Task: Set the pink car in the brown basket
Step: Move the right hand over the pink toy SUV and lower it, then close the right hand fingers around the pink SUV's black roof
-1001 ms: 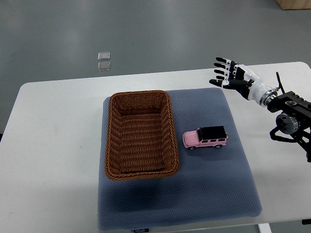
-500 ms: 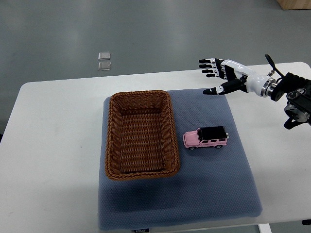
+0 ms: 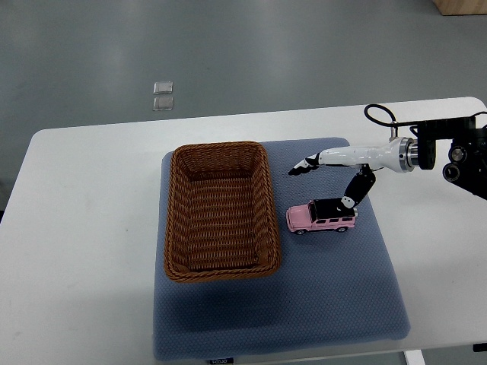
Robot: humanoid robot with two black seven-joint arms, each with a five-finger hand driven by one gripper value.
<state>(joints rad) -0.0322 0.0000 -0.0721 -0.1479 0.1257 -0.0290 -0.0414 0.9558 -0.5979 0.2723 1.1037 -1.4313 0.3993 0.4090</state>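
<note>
A: Where is the pink car point(image 3: 322, 216) seen?

B: On the blue mat point(image 3: 319, 304), just right of the brown basket point(image 3: 219, 211), w/ a small strip of mat between them. It is not yet held.

A: Which way is it laid?

B: Long side runs left to right, nose toward the basket. So the short way across is front to back.

A: And the right hand point(image 3: 335, 173)?

B: It is reached in from the right, just above and behind the car. The fingers point(image 3: 306, 165) are spread, nothing is held. The thumb point(image 3: 356, 188) is bent down, its tip at or near the car's black roof; touch can't be told. The left hand is not seen.

A: Room to move?

B: Plenty. The basket is empty and open on top. Only its right wall must be cleared, prob. by a lift, then a short move left. The tabletop point(image 3: 84, 228) edge is well away from the car.
</note>
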